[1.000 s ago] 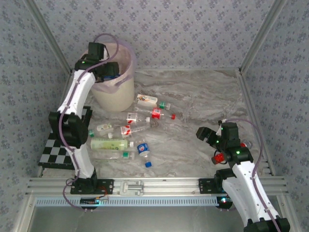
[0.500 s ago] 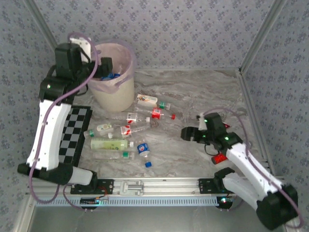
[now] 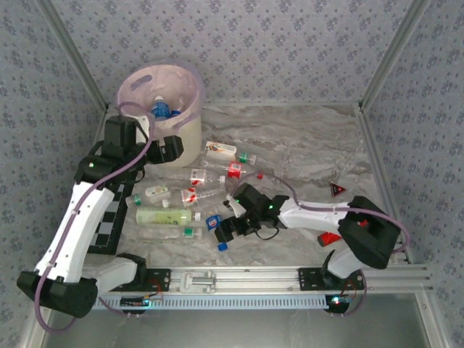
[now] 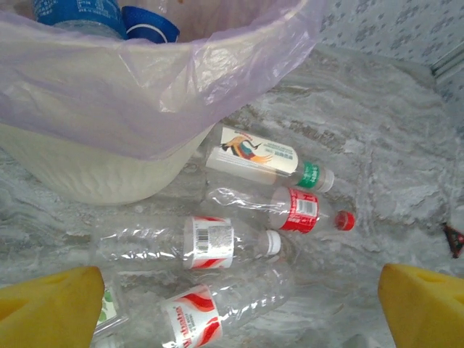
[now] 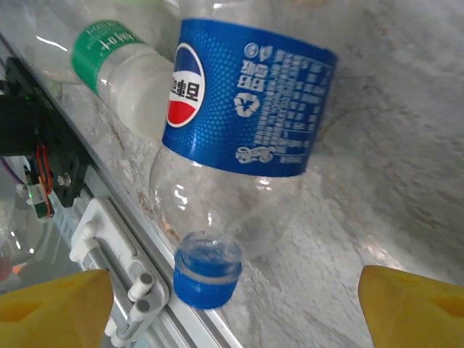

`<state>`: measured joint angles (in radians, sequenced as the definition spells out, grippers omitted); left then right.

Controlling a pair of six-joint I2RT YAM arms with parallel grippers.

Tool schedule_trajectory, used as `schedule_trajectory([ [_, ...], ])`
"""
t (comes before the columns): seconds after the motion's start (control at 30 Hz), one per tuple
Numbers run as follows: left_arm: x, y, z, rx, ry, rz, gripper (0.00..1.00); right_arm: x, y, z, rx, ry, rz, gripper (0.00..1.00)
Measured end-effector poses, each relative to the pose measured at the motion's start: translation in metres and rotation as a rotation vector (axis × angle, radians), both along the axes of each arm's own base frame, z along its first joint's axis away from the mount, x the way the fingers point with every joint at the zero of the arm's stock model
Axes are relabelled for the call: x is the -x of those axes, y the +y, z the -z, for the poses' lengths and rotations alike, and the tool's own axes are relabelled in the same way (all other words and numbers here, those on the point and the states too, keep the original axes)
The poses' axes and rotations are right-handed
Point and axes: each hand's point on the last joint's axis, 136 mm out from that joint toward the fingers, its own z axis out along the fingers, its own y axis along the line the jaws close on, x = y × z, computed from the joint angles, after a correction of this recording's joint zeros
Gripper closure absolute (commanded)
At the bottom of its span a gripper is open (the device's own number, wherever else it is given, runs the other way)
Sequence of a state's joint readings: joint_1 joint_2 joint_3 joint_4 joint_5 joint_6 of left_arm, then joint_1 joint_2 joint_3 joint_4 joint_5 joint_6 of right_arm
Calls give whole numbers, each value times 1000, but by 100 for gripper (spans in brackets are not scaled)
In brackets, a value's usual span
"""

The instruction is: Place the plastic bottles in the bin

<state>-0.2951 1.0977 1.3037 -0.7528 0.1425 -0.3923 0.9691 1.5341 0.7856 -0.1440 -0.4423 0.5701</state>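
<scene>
My right claw [image 5: 232, 310] hangs spread wide above the near edge of the table [image 3: 304, 145]. Its yellow pads [image 5: 51, 304] stand clear on either side of a blue-labelled bottle [image 5: 246, 109] and pinch nothing. That bottle lies flat with its long axis running near to far. Its ribbed blue cap [image 5: 207, 270] points at the near rail [image 3: 239, 275], and its clear, dimpled body points toward the table's middle. Just beside it on the left lies a green-labelled bottle [image 5: 109, 51], milky and smooth.

Farther in, left of the middle of the grey marbled table, thin clear bottles lie on their sides with their long axes roughly left to right. A red-white labelled bottle [image 4: 206, 243], a red-labelled bottle [image 4: 293, 210] and a cream-labelled bottle [image 4: 254, 156] all have their caps pointing right.

My left claw [image 4: 235, 308] is spread wide too, empty, above these bottles and near the bin's front. The bin [image 4: 87, 167], round cream plastic, stands in the far left corner. It is lined with a filmy lilac bag [image 4: 181, 80], and a blue-wrapped bottle [image 3: 161, 110] lies inside.
</scene>
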Motion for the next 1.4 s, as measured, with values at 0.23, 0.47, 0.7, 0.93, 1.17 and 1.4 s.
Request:
schedule_trajectory([
  [0.23,3,1,-16,48,-48,-21,4,-16,21,6,-19,-18,20,41],
  [0.47,8,-10,-22,98,-48,-5,1,-24,7,-14,-30,-50,58,49],
  [0.7,31,-64,-47,198,-103,154,1,-60,-52,-102,-156,-307,173,51],
  [0.93,43,-137,-55,305,-93,333,1,-72,-73,-147,-304,-542,208,57],
  [1.17,50,-187,-14,324,15,420,4,-77,-68,-165,-376,-649,221,66],
  [1.4,54,-217,23,314,114,467,18,-80,-69,-178,-417,-704,243,67],
])
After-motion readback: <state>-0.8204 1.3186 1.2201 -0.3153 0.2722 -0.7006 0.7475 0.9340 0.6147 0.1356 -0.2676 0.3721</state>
